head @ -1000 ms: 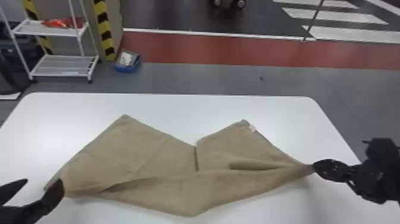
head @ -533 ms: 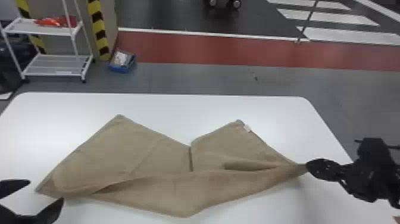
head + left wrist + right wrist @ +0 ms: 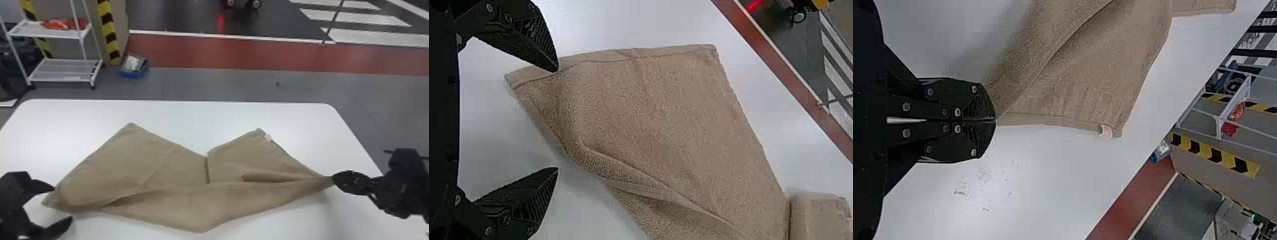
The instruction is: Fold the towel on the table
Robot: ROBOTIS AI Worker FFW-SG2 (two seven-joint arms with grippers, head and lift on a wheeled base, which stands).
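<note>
The right wrist view shows the right gripper closed on a pinched corner of the towel, with a pale tag at another corner. In the left wrist view, the left gripper is wide, one fingertip over the towel's edge, perhaps touching it. The towel lies on the table between the grippers, its long axis running left to right, two corners pointing to the far side.
</note>
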